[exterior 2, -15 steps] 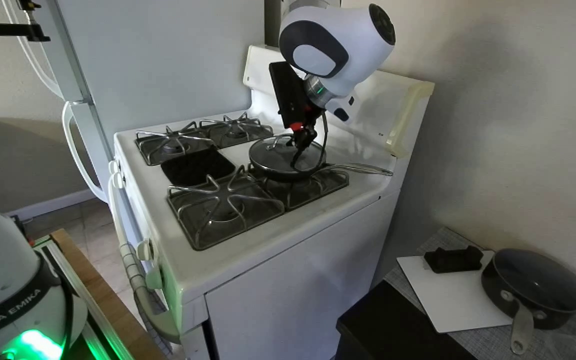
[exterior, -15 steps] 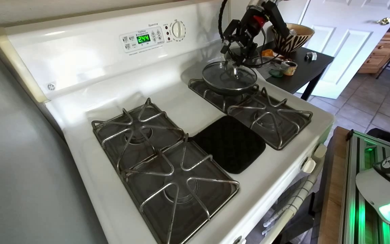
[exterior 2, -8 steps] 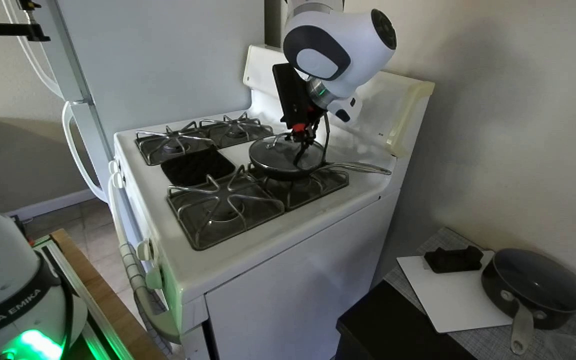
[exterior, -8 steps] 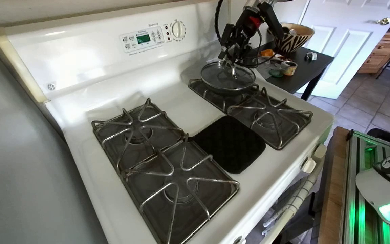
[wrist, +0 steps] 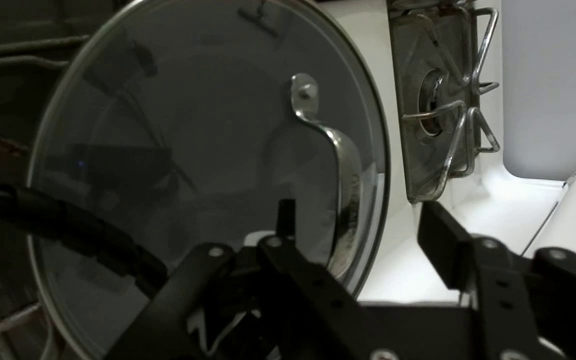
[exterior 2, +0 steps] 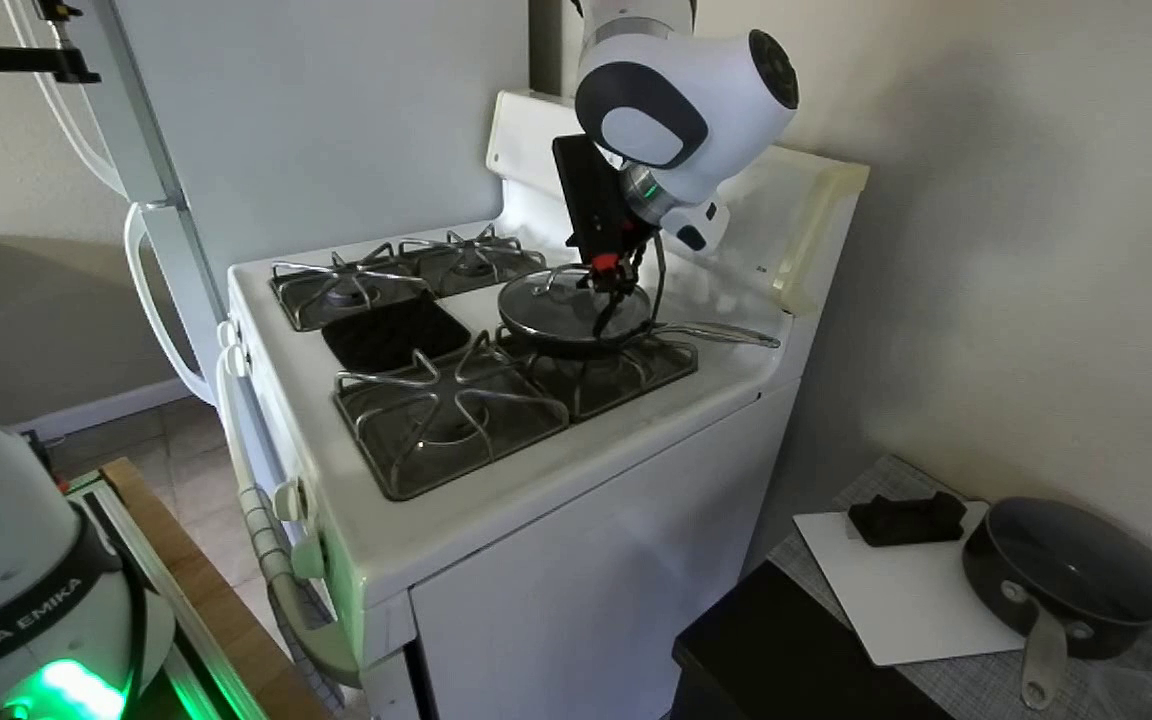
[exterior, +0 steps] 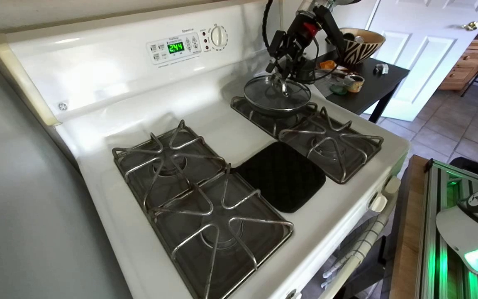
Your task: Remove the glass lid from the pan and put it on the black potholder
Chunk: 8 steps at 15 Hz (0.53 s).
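Covering the pan (exterior 2: 574,351), glass lid (wrist: 228,155), handle (wrist: 350,187) between spread fingers (wrist: 443,245) in wrist view

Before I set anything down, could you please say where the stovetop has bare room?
White stovetop lies bare between the two burner grate pairs, from the black potholder back to the backguard; the potholder is uncovered. Crowded: the frying pan, with the claw over its glass lid.

The stove (exterior: 216,124) is white, the potholder (exterior: 282,177) and claw (wrist: 360,230) black, the bowl (exterior: 361,52) zebra-striped.
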Each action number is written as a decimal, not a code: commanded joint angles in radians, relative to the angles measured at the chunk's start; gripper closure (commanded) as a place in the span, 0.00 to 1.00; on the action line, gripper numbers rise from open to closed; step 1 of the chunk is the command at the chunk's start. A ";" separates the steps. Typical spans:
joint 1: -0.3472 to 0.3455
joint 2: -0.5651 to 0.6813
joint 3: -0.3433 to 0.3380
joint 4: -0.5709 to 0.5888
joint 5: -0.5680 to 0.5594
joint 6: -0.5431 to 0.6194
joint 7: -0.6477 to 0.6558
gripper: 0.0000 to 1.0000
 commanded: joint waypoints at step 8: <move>-0.009 0.042 0.025 0.032 -0.014 0.034 -0.010 0.66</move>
